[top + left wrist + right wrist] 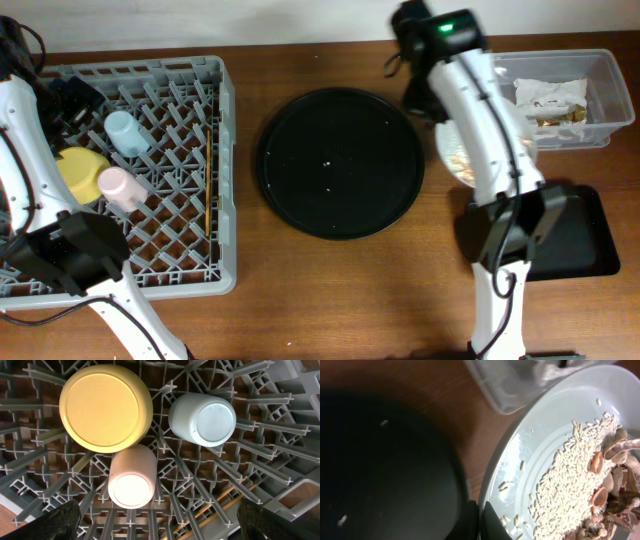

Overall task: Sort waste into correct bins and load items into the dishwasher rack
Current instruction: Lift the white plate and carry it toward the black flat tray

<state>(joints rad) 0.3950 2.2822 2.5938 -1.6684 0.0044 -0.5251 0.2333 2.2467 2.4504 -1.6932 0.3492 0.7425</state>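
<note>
Though blurry, right tool [479,522] seemingly pinching plate [545,435] rim; left tool [165,522] spread; chopsticks [208,185] front-to-back.

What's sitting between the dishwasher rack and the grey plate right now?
The overhead view shows the large round black tray lying between the dishwasher rack and the grey plate; nothing else is in that stretch.
</note>
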